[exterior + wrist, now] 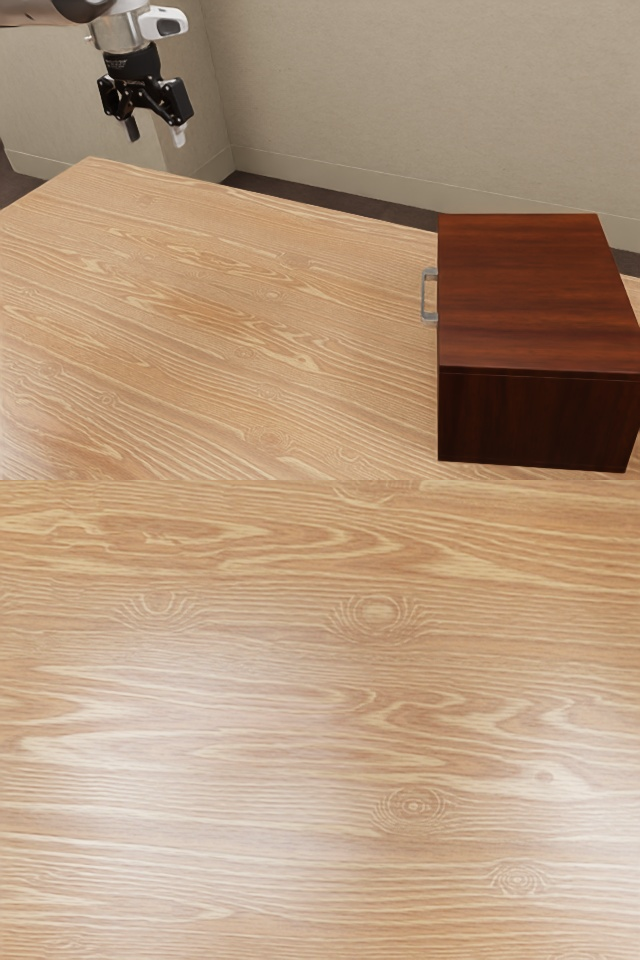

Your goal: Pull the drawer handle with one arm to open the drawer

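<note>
From the side camera, the arm (122, 28) came in at the exterior view's upper left, and the gripper (154, 131) hung high over the table's far corner on that side, pointing down. Its fingers (178, 134) stood spread apart, released, with nothing between them and nothing touching them. Down on the pale, strongly grained table (200, 310), the drawer cabinet (537, 300) sat at the edge toward the exterior view's right, close to the near corner, a dark red-brown wooden block resting flat on its base. And there was the handle (429, 295), a slim silver bar mounted on the cabinet's face that looked toward the exterior view's left, standing just off the wood. That face was turned away from the camera, so whether the drawer sat flush could not be told. Gripper and handle were well apart, with a long stretch of table between them. Behind the table ran a beige wall (420, 90) above a strip of dark floor (330, 195).

Over to the wrist camera: the table (320, 720) lay straight beneath the hand, its light wood grain running across with small ringed knots.
</note>
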Robot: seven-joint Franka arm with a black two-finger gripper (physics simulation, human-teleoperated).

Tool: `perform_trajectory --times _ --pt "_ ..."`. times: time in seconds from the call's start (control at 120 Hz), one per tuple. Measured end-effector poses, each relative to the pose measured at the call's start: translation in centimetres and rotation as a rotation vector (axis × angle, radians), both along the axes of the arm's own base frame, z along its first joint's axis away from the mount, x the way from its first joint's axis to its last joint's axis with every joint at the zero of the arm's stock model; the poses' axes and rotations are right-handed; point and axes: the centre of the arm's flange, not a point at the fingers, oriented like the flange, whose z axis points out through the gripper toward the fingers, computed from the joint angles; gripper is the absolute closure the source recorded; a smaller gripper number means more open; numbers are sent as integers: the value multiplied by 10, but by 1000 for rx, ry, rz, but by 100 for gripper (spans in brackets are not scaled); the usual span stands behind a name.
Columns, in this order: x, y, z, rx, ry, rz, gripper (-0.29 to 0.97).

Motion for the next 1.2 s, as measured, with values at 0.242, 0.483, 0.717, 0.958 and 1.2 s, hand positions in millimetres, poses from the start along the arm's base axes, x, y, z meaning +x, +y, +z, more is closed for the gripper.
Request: perform_trajectory --times 0.242,0.483,0.717,0.958,1.2 --pt "-1 0 3 -7 -1 -1 0" --pt "-17 -53 99 -8 -179 -18 0" --pt "16 -59 22 -16 -73 52 0" --pt "19 -51 -57 24 14 115 0" --pt "20 -28 -83 12 35 330 0"
